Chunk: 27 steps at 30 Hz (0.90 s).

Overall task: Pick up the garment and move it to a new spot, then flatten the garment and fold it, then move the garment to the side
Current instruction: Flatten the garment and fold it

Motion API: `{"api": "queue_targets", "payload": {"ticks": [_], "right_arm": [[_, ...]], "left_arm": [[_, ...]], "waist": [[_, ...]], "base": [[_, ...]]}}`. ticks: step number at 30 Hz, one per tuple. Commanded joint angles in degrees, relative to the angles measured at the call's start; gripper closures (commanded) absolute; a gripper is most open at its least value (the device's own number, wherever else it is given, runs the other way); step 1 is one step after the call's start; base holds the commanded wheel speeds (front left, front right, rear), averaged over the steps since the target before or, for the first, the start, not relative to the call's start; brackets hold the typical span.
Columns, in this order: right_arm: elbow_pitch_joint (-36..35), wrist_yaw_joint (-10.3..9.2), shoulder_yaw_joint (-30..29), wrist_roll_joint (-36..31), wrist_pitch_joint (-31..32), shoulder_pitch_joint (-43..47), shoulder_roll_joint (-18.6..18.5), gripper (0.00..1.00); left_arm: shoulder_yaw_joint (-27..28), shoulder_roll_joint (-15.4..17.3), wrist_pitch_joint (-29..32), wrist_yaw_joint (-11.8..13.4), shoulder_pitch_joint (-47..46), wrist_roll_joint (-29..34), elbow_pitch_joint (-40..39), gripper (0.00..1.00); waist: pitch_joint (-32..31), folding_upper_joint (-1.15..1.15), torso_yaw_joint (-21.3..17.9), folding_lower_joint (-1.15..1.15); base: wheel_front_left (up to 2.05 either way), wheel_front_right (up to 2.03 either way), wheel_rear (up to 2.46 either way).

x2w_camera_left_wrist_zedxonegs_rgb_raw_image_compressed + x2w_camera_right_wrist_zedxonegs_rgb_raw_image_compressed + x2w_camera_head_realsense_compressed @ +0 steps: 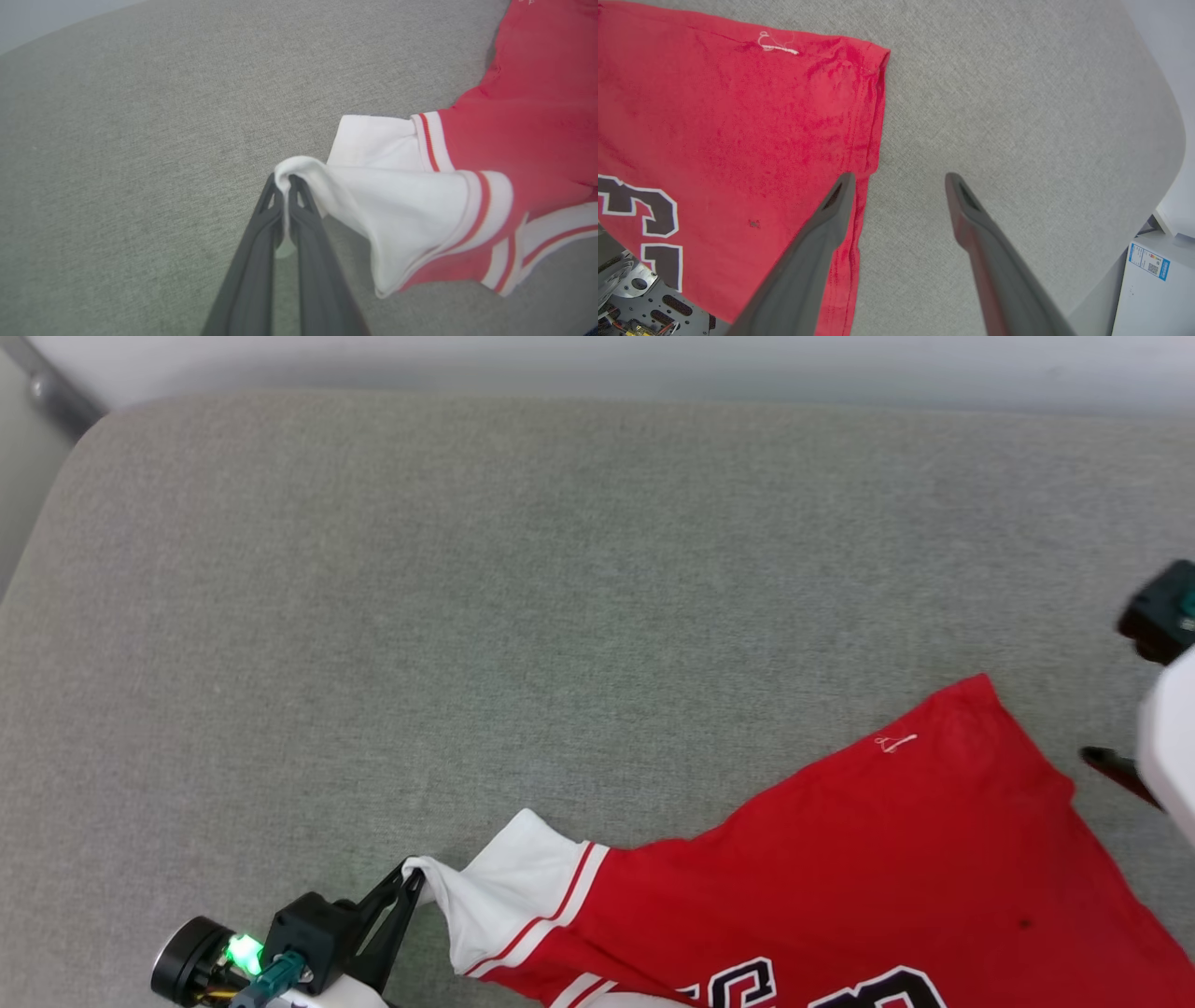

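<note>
Though beside right gripper point(899, 179), garment point(887, 859) sleeve-first in left gripper point(285, 182).

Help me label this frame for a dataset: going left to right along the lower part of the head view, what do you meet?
left pincer → garment's white sleeve, pinched in it → red body → right arm's pale forearm
</note>
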Motion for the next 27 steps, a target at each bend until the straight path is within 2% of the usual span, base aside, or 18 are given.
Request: {"api": "queue_targets", "payload": {"ticks": [1, 3, 6, 7, 9, 10, 11, 12, 13, 18, 20, 27], "right_arm": [[0.74, -0.04, 0.72, -0.48, 0.48, -1.44, 1.18, 0.00], [6.66, -0.04, 6.30, -3.53, 3.09, -7.58, 6.32, 0.00], [11.47, -0.04, 8.06, -3.69, 2.56, -10.17, 8.23, 0.00], [15.41, -0.04, 9.79, -3.08, 1.61, -11.34, 9.78, 0.00], [17.39, -0.04, 11.20, -2.63, 0.70, -11.66, 10.36, 0.00], [20.28, -0.04, 16.72, -1.83, 0.34, -9.97, 10.13, 0.00], [20.58, -0.03, 17.99, -1.51, -0.02, -9.74, 9.99, 0.25], [20.72, -0.03, 18.86, -1.19, -0.66, -9.80, 9.95, 0.65], [20.77, -0.01, 19.59, -0.80, -1.70, -10.07, 10.02, 1.00], [20.82, -0.05, 19.68, 0.22, -9.69, -13.64, 9.96, 1.00], [20.80, -0.04, 19.33, 0.82, -15.65, -14.81, 10.09, 1.00], [20.05, -0.04, 18.26, 2.20, -26.21, -16.88, 8.65, 1.00]], "left_arm": [[0.08, -0.25, 0.01, -0.24, -0.87, 0.53, 0.21, 1.00], [-0.06, -1.30, -0.01, -0.54, -2.44, 1.28, 0.64, 1.00], [-0.15, -2.12, 0.05, -0.76, -3.54, 1.86, 0.81, 1.00], [-0.30, -2.87, 0.15, -1.05, -4.38, 2.12, 1.12, 1.00], [-0.37, -3.19, 0.15, -1.11, -4.74, 2.24, 1.47, 1.00], [-0.41, -4.12, -0.03, -1.39, -5.14, 2.07, 2.36, 1.00], [-0.43, -4.30, -0.06, -1.52, -5.15, 1.95, 2.55, 1.00], [-0.44, -4.41, -0.09, -1.61, -5.07, 1.83, 2.79, 1.00], [-0.45, -4.43, -0.14, -1.58, -4.90, 1.60, 3.05, 1.00], [-0.54, -4.21, -0.39, -2.22, -3.68, 1.09, 4.26, 1.00], [-0.10, -4.11, -0.48, -2.90, -3.71, 0.51, 4.93, 1.00], [1.50, -2.76, 0.67, -4.31, -9.48, 2.04, 4.88, 1.00]], "waist": [[1.24, 0.00, 1.08, 0.00], [3.68, 0.00, 2.68, 0.00], [5.16, 0.00, 3.67, 0.00], [6.26, 0.00, 4.37, 0.00], [6.68, 0.00, 4.62, 0.00], [6.83, 0.00, 4.72, 0.00], [6.73, 0.00, 4.67, 0.00], [6.52, 0.00, 4.57, 0.00], [6.09, 0.00, 4.35, 0.00], [2.81, 0.00, 2.87, 0.00], [0.02, 0.00, 2.01, 0.00], [-5.19, 0.00, 0.16, 0.00]], "base": [[0.00, 0.00, 0.00], [0.00, 0.00, 0.00], [0.00, 0.00, 0.00], [0.00, 0.00, 0.00], [0.00, 0.00, 0.00], [0.00, 0.00, 0.00], [0.00, 0.00, 0.00], [0.00, 0.00, 0.00], [0.00, 0.00, 0.00], [0.00, 0.00, 0.00], [0.00, 0.00, 0.00], [0.00, 0.00, 0.00]]}}
